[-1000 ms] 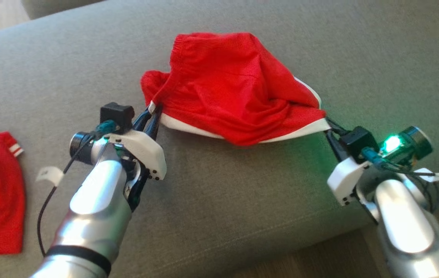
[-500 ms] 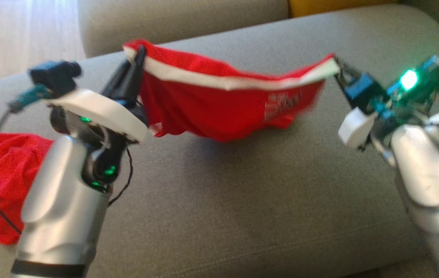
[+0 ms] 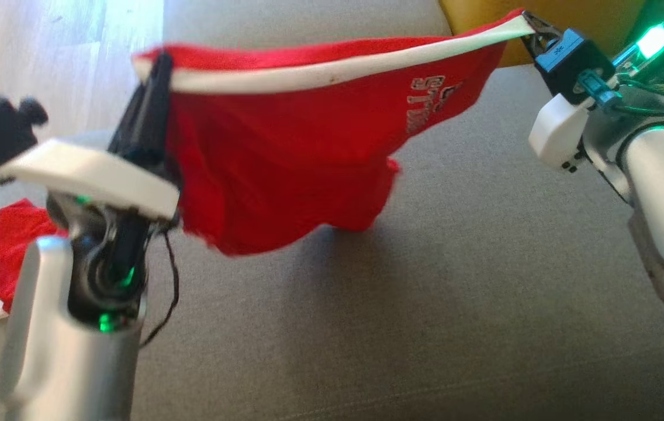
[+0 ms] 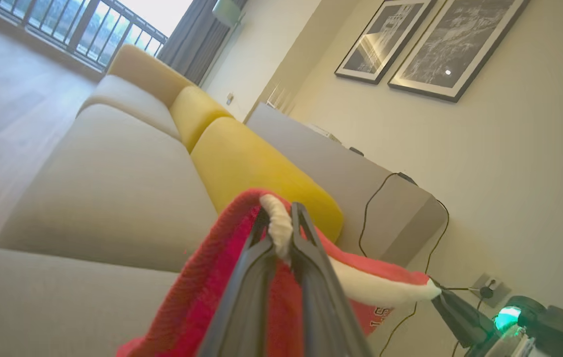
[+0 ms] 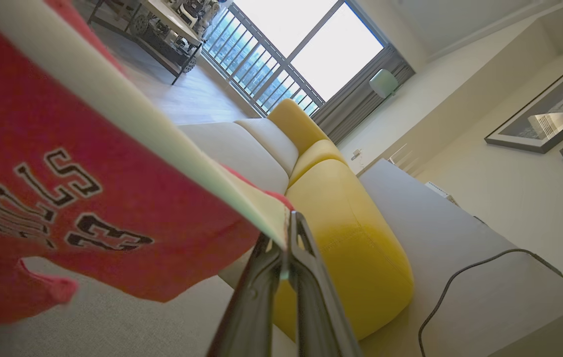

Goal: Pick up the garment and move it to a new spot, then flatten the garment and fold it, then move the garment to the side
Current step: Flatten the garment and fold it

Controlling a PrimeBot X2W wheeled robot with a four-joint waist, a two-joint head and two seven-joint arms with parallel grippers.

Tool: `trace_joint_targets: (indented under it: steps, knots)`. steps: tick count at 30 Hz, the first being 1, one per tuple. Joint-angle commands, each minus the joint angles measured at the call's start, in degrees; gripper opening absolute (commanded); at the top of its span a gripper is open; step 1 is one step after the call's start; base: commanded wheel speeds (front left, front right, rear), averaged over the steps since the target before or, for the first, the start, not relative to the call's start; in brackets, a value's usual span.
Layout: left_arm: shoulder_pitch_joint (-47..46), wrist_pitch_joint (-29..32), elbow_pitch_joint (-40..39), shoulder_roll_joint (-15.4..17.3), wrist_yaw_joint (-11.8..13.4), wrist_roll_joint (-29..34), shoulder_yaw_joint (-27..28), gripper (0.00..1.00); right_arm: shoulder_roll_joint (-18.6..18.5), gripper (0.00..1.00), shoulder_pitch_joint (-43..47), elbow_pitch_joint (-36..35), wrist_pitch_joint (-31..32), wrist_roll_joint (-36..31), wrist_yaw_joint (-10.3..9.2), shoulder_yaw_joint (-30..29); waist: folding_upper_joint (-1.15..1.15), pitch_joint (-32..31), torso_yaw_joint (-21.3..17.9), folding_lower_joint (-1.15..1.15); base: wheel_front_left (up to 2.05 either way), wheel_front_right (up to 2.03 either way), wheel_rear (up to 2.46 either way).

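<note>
Head view: the garment, red with a white band along its upper edge, is held clear of the grey sofa seat and strung between two arms. The left end effector, at about 10 o'clock in the frame, is pinched on one end of the band. The right end effector, at about 1 o'clock, is clamped on the other end. In each wrist view the dark fingers are seen closed tight on white trim.

The band is drawn nearly taut, so the grip points appear to have been chosen at opposite corners of one edge. With the edge spread like this, the cloth is left to hang open under its own weight instead of bunching. The lower part droops toward 6 o'clock, loose and wrinkled, and its hem looks close to the seat. Whether it touches cannot be told. A black-and-white print faces the camera near the right end.

A second red cloth lies at 8 o'clock on the seat, well apart, and a yellow cushion is seen at 1 o'clock. The carry to a new spot is judged to be under way, and flattening and folding are not yet done.
</note>
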Motion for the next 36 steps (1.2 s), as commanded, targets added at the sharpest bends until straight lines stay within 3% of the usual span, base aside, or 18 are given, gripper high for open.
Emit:
trace_joint_targets:
  steps: [1,10,14,17,22,28,32,36]
  knots:
    - [-0.5,1.3,-3.2,1.4,0.8,-1.4,3.1,0.00,-1.2,0.00,0.3,-3.7,1.9,1.4,-0.03,0.9,0.00,-0.3,0.0,0.01,0.00,0.00,0.00]
    - [-0.1,9.2,-7.1,2.0,6.0,-7.8,6.1,0.00,-5.4,0.00,1.9,-11.1,9.9,6.5,-0.03,2.2,0.00,1.9,-0.3,0.01,0.00,0.00,0.00]
    - [-10.1,15.3,-2.8,3.7,10.4,-8.3,5.9,0.00,-7.5,0.00,-5.1,-10.0,12.0,10.0,-0.03,4.1,0.00,9.3,-0.5,0.01,0.00,0.00,0.00]
    - [-21.1,17.3,2.9,4.9,11.2,-6.2,3.9,0.00,-9.1,0.00,-13.4,-6.2,11.2,11.5,-0.03,6.5,0.00,17.2,-0.4,0.01,0.00,0.00,0.00]
    - [-41.4,14.7,16.0,5.6,7.5,-0.7,0.3,0.00,-7.9,0.00,-32.6,5.3,3.1,11.9,-0.03,6.6,0.00,29.0,-1.5,0.01,0.00,0.00,0.00]
    - [-62.4,-0.3,31.0,1.7,1.6,3.7,0.5,0.00,-3.6,0.00,-50.7,18.1,-11.0,4.0,-0.03,-1.7,0.00,37.5,-1.0,0.01,0.00,0.00,0.00]
    - [-68.1,-7.6,40.1,-0.4,-2.5,3.3,1.1,0.00,-0.3,0.00,-53.6,23.8,-17.9,-2.1,-0.03,-7.7,0.00,39.2,-0.5,0.01,0.00,0.00,0.00]
    - [-66.9,-10.2,47.4,-1.7,-7.0,2.7,-0.7,0.00,2.9,0.00,-50.1,29.9,-20.4,-5.8,-0.03,-10.1,0.00,39.0,0.0,0.01,0.00,0.00,0.00]
